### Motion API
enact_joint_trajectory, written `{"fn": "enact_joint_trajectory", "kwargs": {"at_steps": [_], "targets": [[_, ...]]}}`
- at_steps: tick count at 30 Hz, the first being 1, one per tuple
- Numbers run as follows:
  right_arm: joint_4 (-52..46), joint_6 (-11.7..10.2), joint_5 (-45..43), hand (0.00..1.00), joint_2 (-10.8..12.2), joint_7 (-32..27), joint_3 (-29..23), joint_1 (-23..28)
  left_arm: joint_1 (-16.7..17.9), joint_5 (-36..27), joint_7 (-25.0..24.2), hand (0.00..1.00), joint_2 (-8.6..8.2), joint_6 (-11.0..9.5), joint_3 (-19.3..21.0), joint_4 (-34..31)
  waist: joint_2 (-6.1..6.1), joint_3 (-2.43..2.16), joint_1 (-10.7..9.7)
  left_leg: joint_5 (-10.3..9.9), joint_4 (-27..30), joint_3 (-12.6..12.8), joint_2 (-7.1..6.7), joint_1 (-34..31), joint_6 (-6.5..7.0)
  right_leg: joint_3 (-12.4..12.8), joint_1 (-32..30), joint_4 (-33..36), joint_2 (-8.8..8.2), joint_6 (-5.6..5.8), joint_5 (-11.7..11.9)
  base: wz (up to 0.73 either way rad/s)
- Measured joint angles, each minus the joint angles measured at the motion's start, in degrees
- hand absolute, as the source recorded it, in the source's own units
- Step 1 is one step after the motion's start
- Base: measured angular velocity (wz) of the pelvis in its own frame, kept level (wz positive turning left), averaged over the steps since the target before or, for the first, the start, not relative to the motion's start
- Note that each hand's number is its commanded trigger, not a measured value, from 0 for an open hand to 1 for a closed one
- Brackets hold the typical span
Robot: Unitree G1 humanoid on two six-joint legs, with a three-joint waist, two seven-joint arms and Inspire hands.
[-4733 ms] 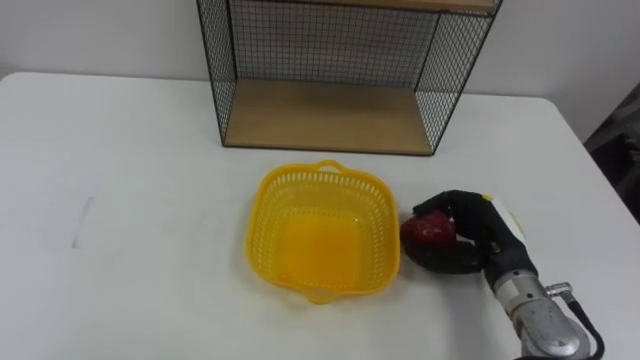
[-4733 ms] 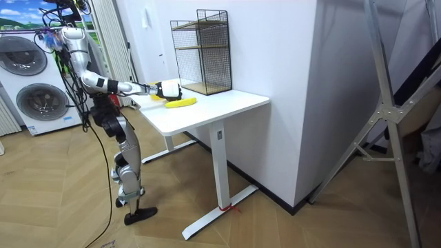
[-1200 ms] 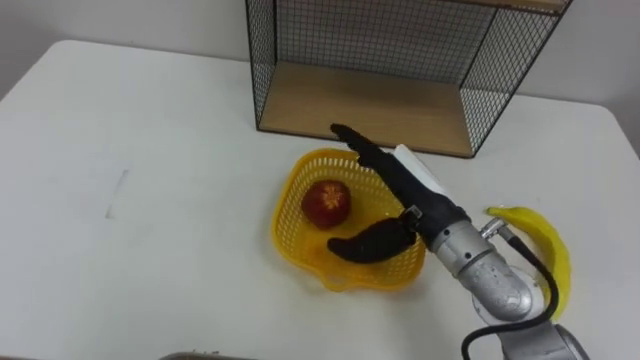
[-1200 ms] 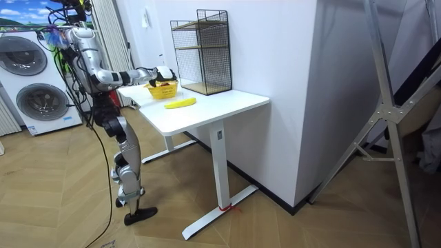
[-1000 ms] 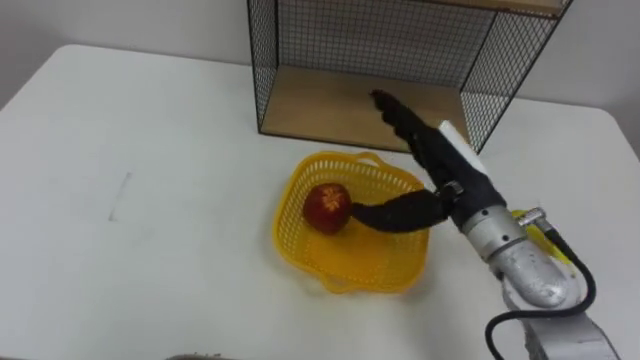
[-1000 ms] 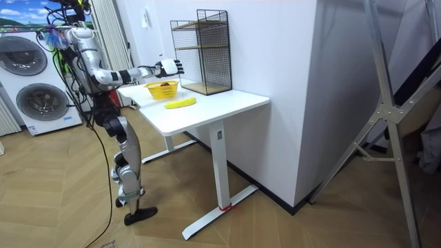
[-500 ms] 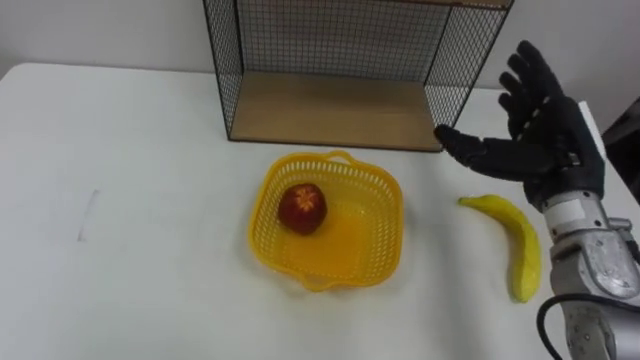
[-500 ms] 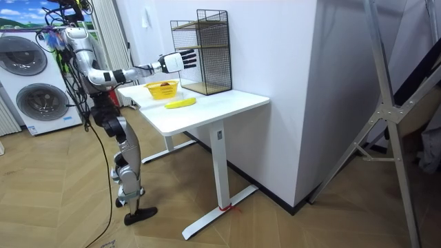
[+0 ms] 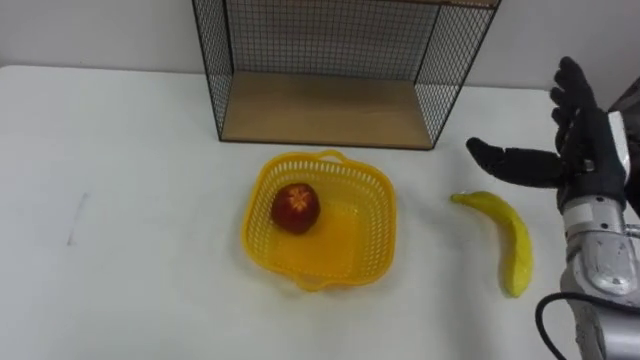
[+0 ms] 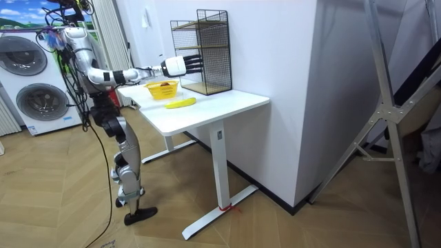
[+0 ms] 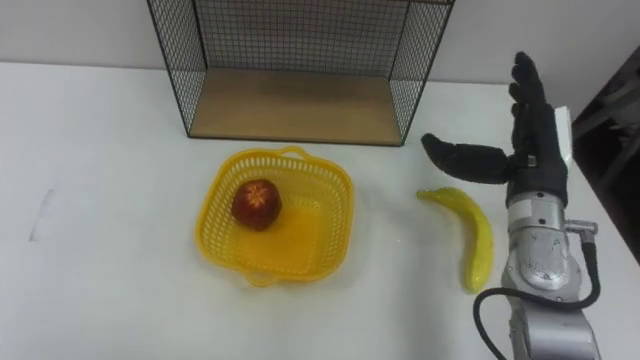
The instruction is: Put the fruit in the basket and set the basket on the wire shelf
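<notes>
Our right hand (image 9: 588, 150) has left the yellow basket (image 9: 383, 215) and swung out to the right. It now hovers empty with fingers spread, above the far end of the banana (image 9: 508, 240), which lies on the white table (image 9: 130, 150). The red apple (image 9: 296, 208) sits in the basket, so we judge one fruit done and the banana next. The wire shelf (image 9: 330, 108) stands behind the basket, its upper part cut off at the top edge.

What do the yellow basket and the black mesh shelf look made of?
Yellow lattice basket: likely moulded plastic, slightly glossy; uniform colour, slotted walls. Black wire-mesh shelf: thin metal grid, probably painted matt black. Its pale brown base board: wood or wood-look laminate, cannot tell which.
</notes>
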Motion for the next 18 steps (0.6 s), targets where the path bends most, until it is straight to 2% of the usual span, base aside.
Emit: {"fn": "enact_joint_trajectory", "kwargs": {"at_steps": [6,8,10,18], "targets": [[5.00,0.12,-2.47,0.00,-0.11,-0.49,-0.03,-0.16,-0.17,0.02,0.00,0.00,-0.04,0.46,0.08,-0.46,-0.35,-0.01,0.08,0.01,-0.08,0.21,0.01,0.05,0.00,0.06,-0.04,0.04,-0.03,0.00,0.00,0.00],[6.76,0.80,-2.46,0.00,-0.47,-0.44,-0.01,-0.17,-0.17,-0.09,-0.02,0.00,-0.05,0.75,0.35,-0.81,-0.50,-0.09,0.21,0.01,-0.07,0.19,-0.01,0.07,0.00,0.12,-0.03,0.03,-0.04,0.00,0.00,0.00],[8.23,2.48,-2.45,0.00,-1.31,-0.17,0.00,-0.16,-0.09,-0.30,-0.33,0.00,-0.10,1.44,1.02,-1.05,-0.61,-0.11,0.31,0.01,-0.09,0.15,-0.01,0.04,0.01,0.06,-0.01,0.03,-0.07,0.00,0.00,0.00],[15.68,4.04,-2.47,0.00,-2.30,1.90,2.13,-0.22,-0.84,-1.32,-0.39,0.00,-0.16,2.05,1.53,-1.95,-0.88,-0.22,1.08,0.02,0.08,0.04,-0.01,0.20,0.02,0.13,0.10,0.05,-0.05,0.00,0.00,0.00]]}}
